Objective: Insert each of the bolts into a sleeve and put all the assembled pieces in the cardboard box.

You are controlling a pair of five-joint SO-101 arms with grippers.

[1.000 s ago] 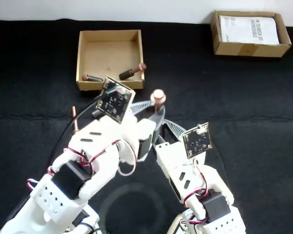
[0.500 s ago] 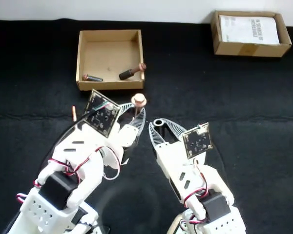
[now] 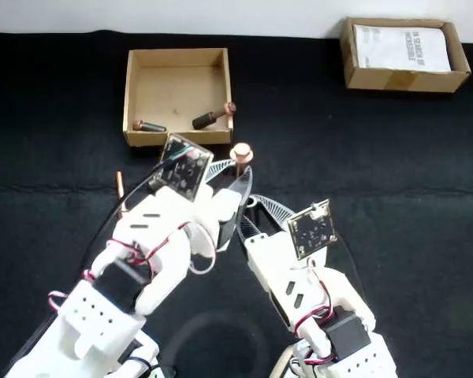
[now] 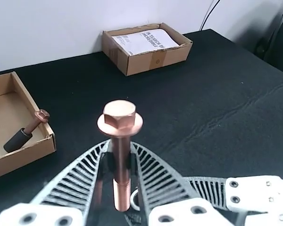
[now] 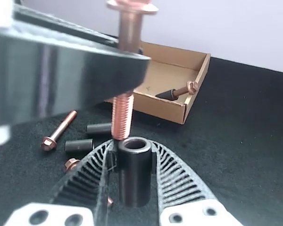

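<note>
High view: the left end effector [image 3: 235,175] is clamped on a bolt [image 3: 240,153]. I see the bolt standing upright, head up, just on the near side of the cardboard box [image 3: 177,53]. The right end effector [image 3: 255,206] sits close beside it, a little nearer and to the right. Two assembled pieces [image 3: 213,116] lie in the box by its near wall, one toward the left and one in the right corner. A loose bolt [image 3: 120,185] lies on the black desk [image 3: 394,197] left of the left arm. A second box [image 3: 402,79] with a printed sheet in it stands at the far right.

Left wrist view: both ribbed fingers press on the bolt's shank below the flange. The head is clear above them and the threaded end hangs below. The cardboard box is off to the left, with one assembled piece leaning in its corner.

Right wrist view: the right end effector grips a dark sleeve [image 5: 134,172], upright with its bore facing up. The bolt's threaded tip is at the far-left edge of the sleeve's rim. I cannot tell whether it touches. It is not inside the bore. Beyond, on the desk, lie two spare sleeves [image 5: 106,128] and loose bolts, just near of the cardboard box.
</note>
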